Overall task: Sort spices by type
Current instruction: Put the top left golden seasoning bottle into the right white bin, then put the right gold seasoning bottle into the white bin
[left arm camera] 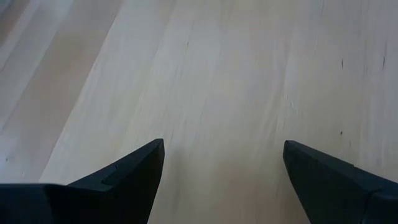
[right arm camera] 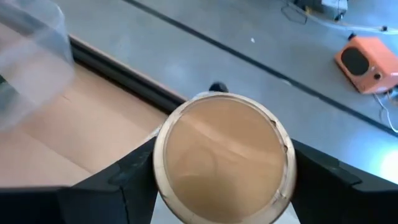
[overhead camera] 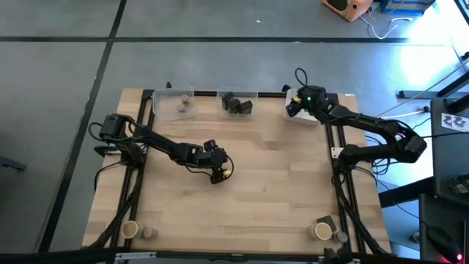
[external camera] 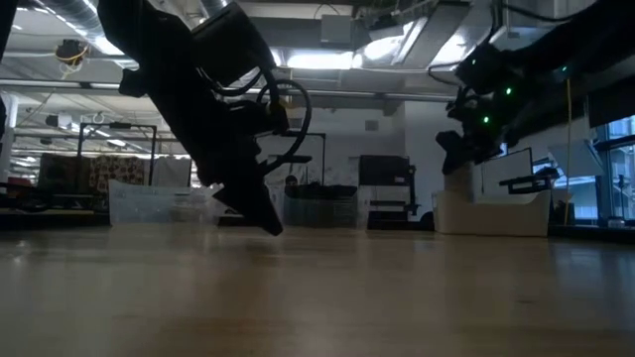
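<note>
My right gripper (overhead camera: pixel 294 105) hangs over the white tub (overhead camera: pixel 315 117) at the table's far right, shut on a tan cylinder with a pale rim (right arm camera: pixel 224 155). My left gripper (overhead camera: pixel 222 174) stands open low over the bare middle of the table, with only wood between its fingers (left arm camera: pixel 224 149). A clear tub (overhead camera: pixel 174 103) at the far left holds tan and brownish round spices. The middle tub (overhead camera: pixel 238 103) holds dark grey blocks. More spices stand at the near edge: two at the left (overhead camera: pixel 139 231), and two beside a dark block at the right (overhead camera: pixel 328 229). My right gripper pinches the tan cylinder between its two fingers (right arm camera: pixel 134 171), one on each side of its round wall (right arm camera: pixel 160 163). The cylinder's round end faces the wrist camera. The fingers slant downward toward the table's far edge, and the cylinder is lifted clear of the table.
The three tubs stand in a row along the far edge. Black frame rails run along both sides of the table (overhead camera: pixel 338 176). The wide wooden middle (overhead camera: pixel 271 183) lies bare. An orange speaker (right arm camera: pixel 367 62) sits on the floor beyond the table.
</note>
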